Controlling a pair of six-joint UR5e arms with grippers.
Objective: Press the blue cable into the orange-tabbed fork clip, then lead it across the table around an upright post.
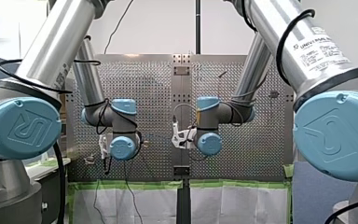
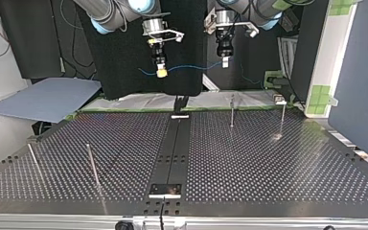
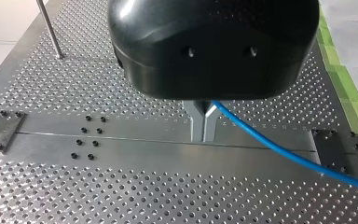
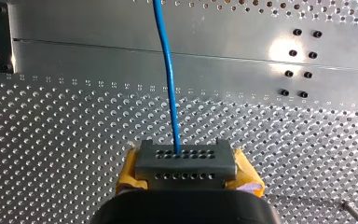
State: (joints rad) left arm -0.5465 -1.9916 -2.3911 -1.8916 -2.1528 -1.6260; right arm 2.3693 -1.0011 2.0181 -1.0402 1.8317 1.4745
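The blue cable (image 2: pixel 191 67) hangs in a slack span between my two grippers, high above the perforated table (image 2: pixel 268 163). My left gripper (image 3: pixel 204 125) has its metal fingers shut on the cable (image 3: pixel 279 149), which trails away to one side. My right gripper (image 4: pixel 185 161), with yellow pads, is shut on the cable (image 4: pixel 168 70), which runs straight ahead of it. In the top view my right gripper (image 2: pixel 161 72) is at the left and my left gripper (image 2: pixel 224 61) at the right. I cannot make out an orange-tabbed clip.
Thin upright posts stand on the table: two at the far right of the top view (image 2: pixel 231 110) (image 2: pixel 282 119) and two at the near left (image 2: pixel 92 165) (image 2: pixel 33 160). A dark centre rail (image 2: pixel 176 148) runs down the table's middle. One post (image 3: pixel 51 30) stands beyond my left gripper.
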